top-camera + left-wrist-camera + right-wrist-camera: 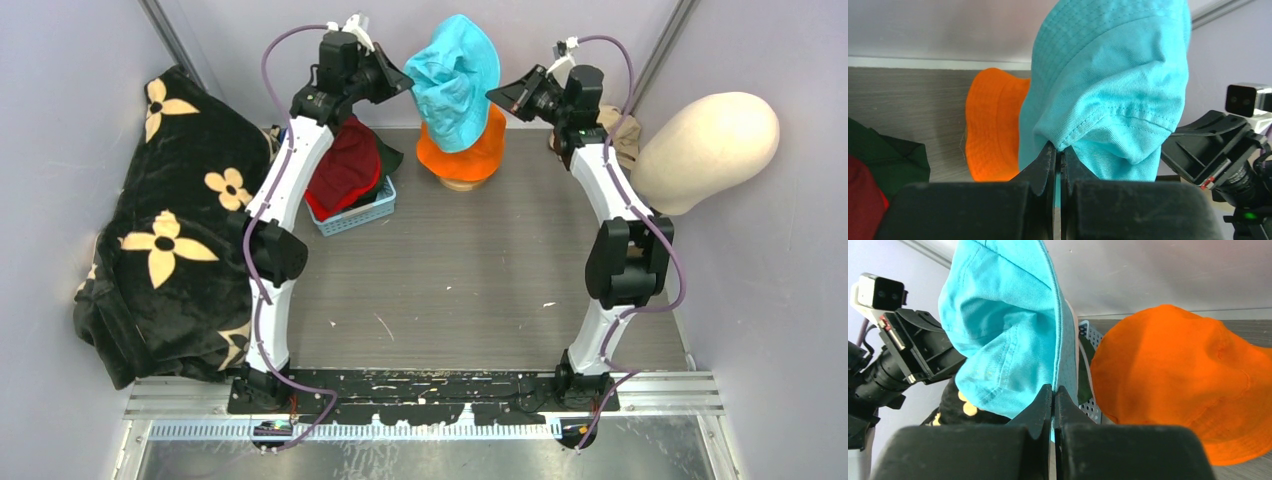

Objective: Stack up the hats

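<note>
The hats are only partly stacked: the orange hat [462, 158] sits at the far middle of the worktop [450, 290], and you hold the teal hat [455, 75] raised over it, apparently not yet seated. Your left tool [406, 83] is pinched tight on the teal hat's crown, and your right tool on the edge of its brim. A red hat [343, 165] and a dark green hat [893, 160] wait in the blue basket [372, 212], so most of the stacking remains.
</note>
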You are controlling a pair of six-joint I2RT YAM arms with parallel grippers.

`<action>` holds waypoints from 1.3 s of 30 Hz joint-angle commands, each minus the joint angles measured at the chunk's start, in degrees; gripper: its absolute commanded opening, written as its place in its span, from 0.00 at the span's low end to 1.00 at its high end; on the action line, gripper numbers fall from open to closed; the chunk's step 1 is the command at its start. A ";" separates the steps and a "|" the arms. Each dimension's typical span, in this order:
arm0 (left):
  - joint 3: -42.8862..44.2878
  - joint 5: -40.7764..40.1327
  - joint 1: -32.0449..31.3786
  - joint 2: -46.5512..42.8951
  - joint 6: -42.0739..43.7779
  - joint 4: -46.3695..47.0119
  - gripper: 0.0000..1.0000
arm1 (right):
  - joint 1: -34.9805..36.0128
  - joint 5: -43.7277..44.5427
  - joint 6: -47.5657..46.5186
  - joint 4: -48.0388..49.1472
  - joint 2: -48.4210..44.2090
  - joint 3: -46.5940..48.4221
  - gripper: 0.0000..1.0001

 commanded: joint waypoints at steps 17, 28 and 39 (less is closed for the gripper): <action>7.83 -0.78 -1.17 1.15 0.77 -1.36 0.01 | -2.24 0.48 -1.17 -4.48 -0.55 1.11 0.01; 8.33 -1.78 -1.56 2.04 1.39 -1.47 0.32 | -6.65 0.47 -1.33 -6.43 -0.88 -0.53 0.01; 2.40 -3.13 -1.45 -2.71 3.14 -0.47 0.41 | -7.02 0.17 -3.68 -11.24 0.29 0.28 0.01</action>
